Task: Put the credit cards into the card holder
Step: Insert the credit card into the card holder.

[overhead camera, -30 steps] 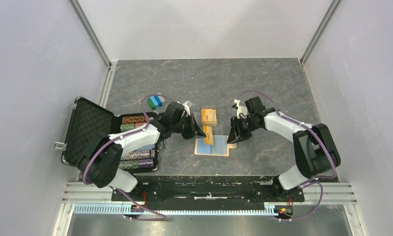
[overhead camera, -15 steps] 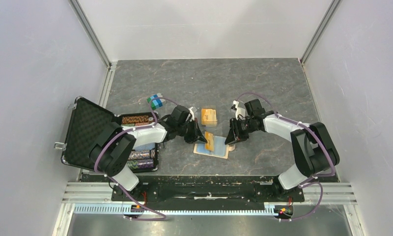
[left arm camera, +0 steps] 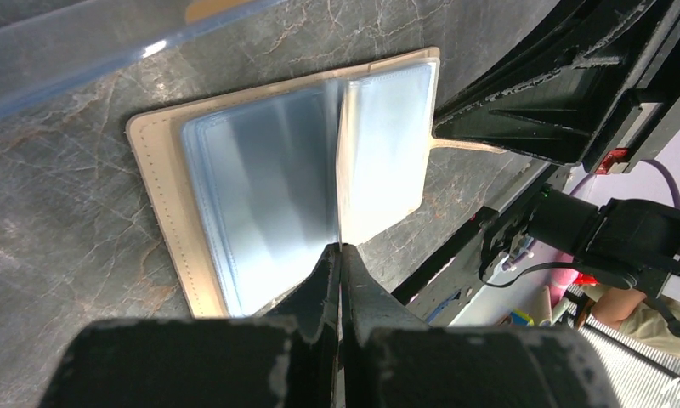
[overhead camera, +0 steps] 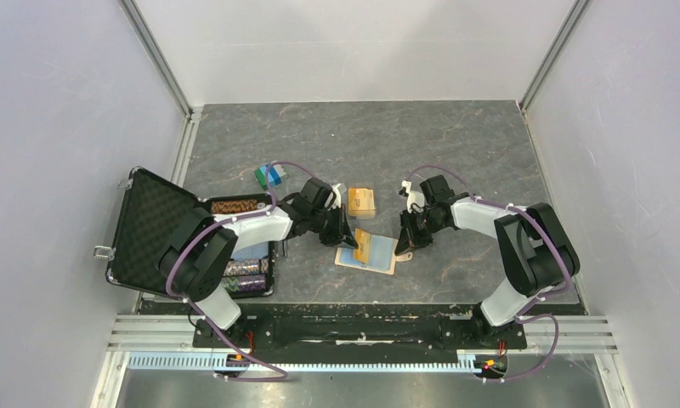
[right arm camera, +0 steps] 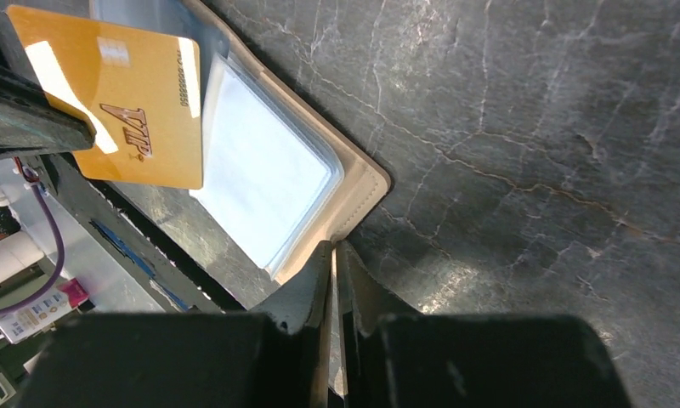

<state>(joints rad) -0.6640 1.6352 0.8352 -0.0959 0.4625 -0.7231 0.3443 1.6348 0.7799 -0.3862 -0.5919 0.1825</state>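
My left pincer (overhead camera: 349, 242) grips a credit card (right arm camera: 133, 110) edge-down, directly over the open card holder (left arm camera: 260, 187) on the tabletop (overhead camera: 456, 144), long edge along its fold. My right pincer (overhead camera: 402, 246), narrow, pinches its right edge.

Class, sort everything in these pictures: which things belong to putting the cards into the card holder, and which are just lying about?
Belongs to the job: gold credit card, in the left gripper; open card holder; right gripper at its tab; clear box with more gold credit cards.
Lying about: black chip case; blue-green blocks.
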